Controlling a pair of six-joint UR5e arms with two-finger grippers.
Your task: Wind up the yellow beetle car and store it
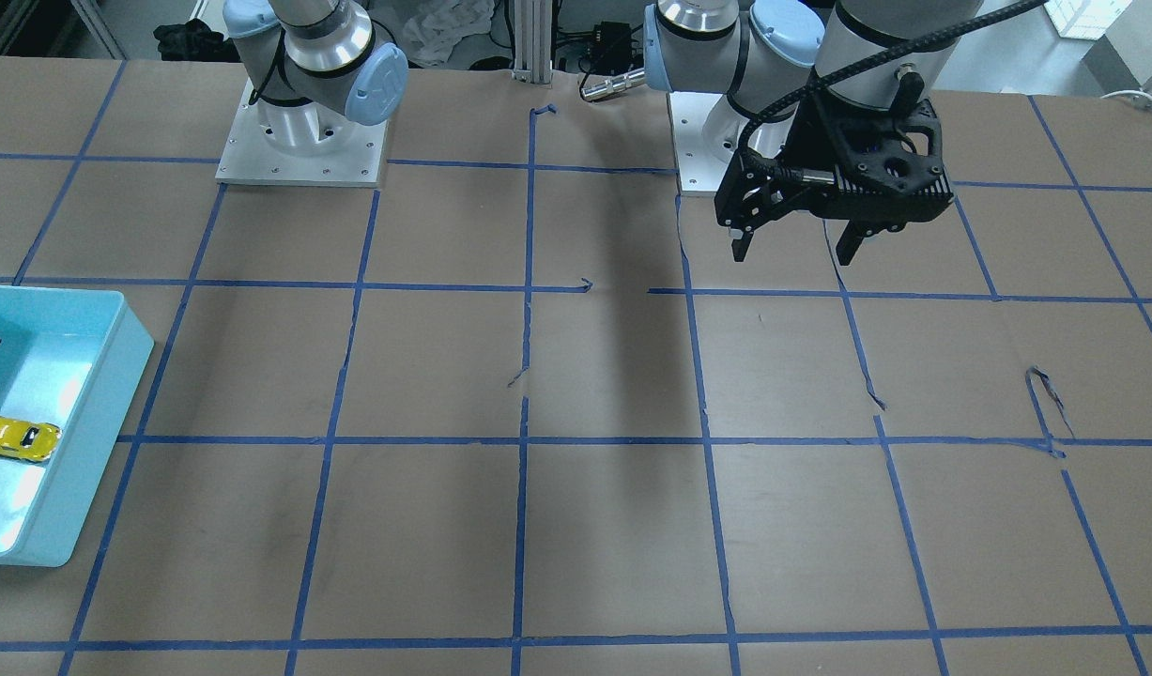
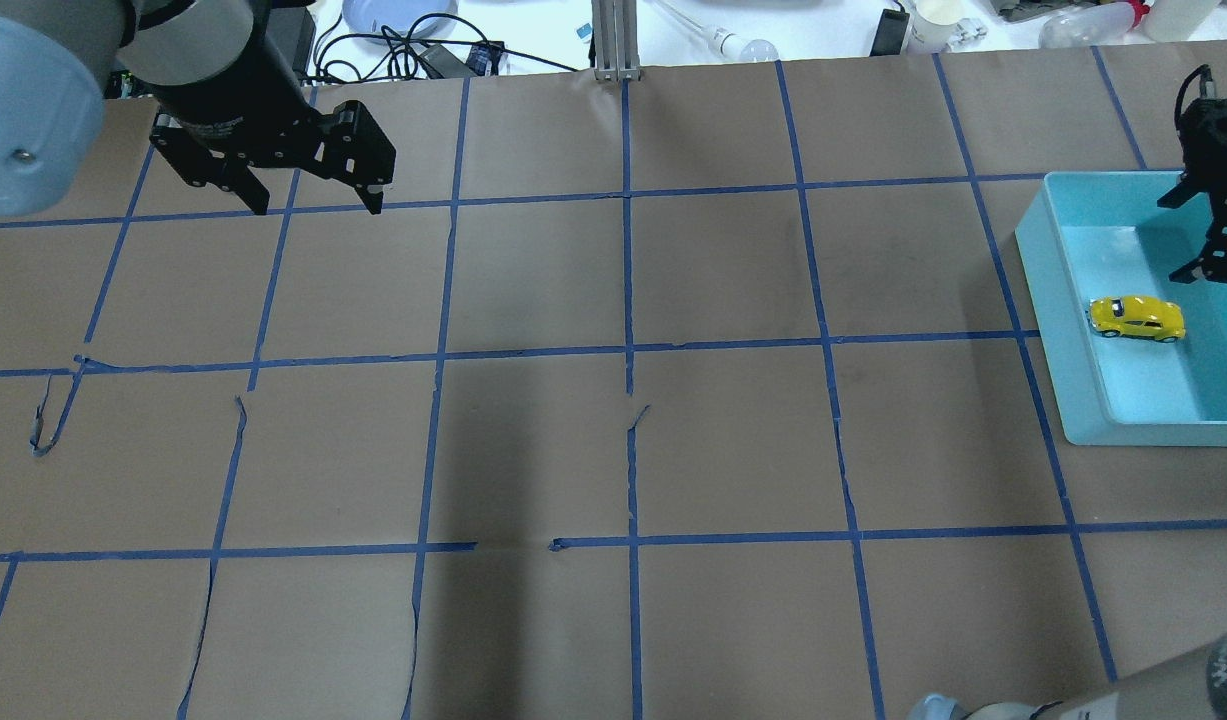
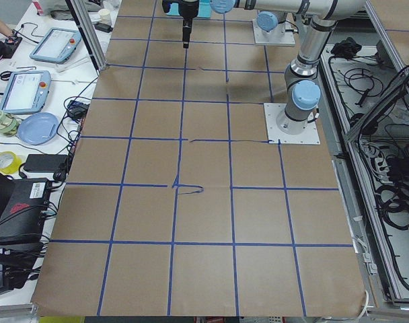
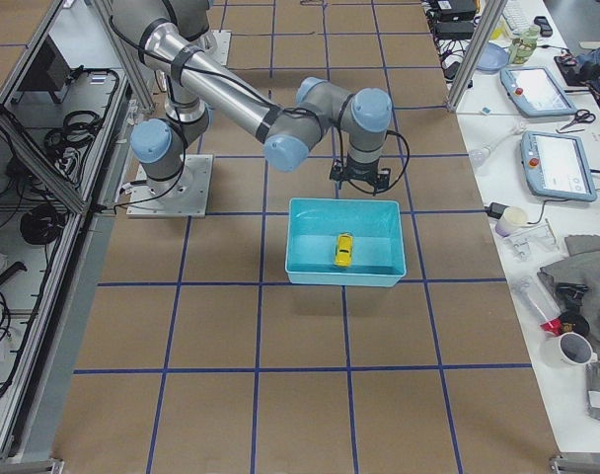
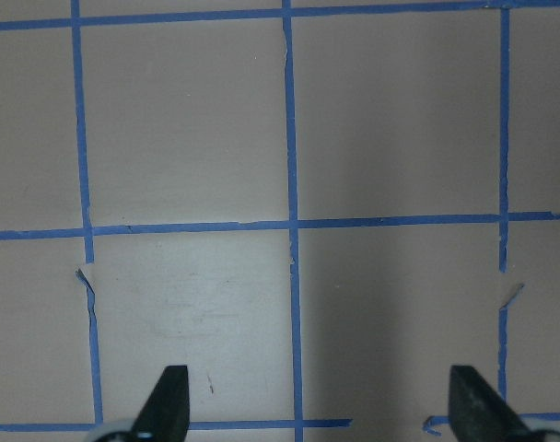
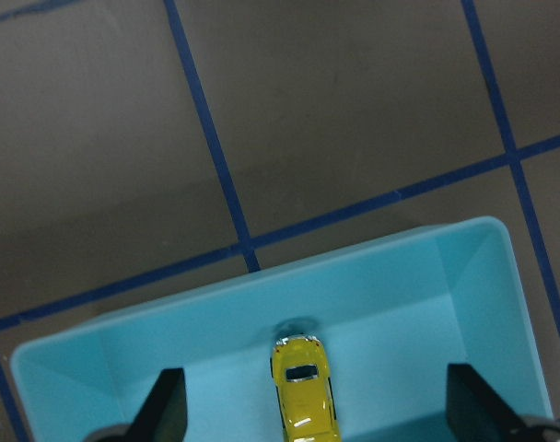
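right gripper [image 2: 1195, 235]: black, two-fingered, jaws spread wide and holding nothing, hanging above the light-blue rectangular plastic bin [image 2: 1039, 290]. the tiny glossy yellow beetle toy car [image 2: 1136, 317] sits on its wheels on the bin floor, apart from the walls and touched by neither finger; in the right wrist view it appears low in the frame, between the two fingertips. the bin rests at the robot's right end of the brown paper-covered table with its blue tape grid [image 2: 723, 450]. left gripper [image 1: 793, 252]: likewise wide open and empty, raised over the table, well apart from the bin.
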